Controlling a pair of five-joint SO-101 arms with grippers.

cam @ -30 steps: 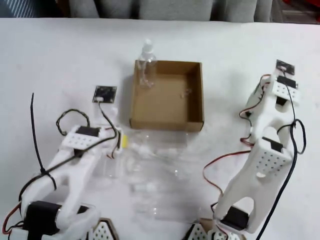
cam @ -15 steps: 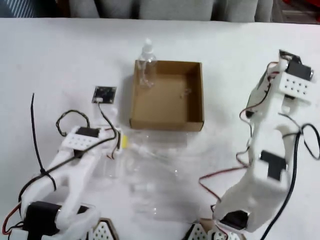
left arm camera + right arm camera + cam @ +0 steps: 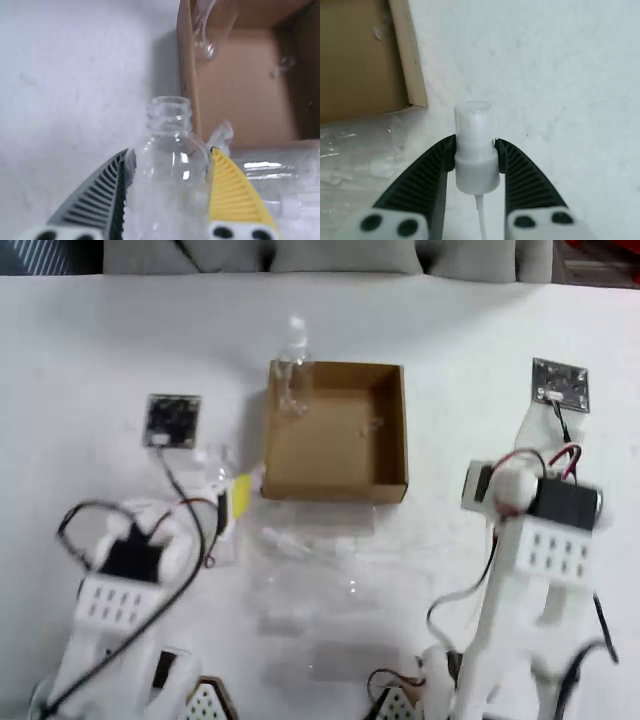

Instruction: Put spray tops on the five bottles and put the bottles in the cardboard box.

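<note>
The left gripper pinches a bottle upright just off the box's near-left corner, open neck up, presumably so a top can be seated. The right gripper clamps a top by its collar, tube hanging, off the near-right corner (well apart from that bottle). A capped bottle stands in the box's far-left corner. Loose bottles lie just before the box.
</note>
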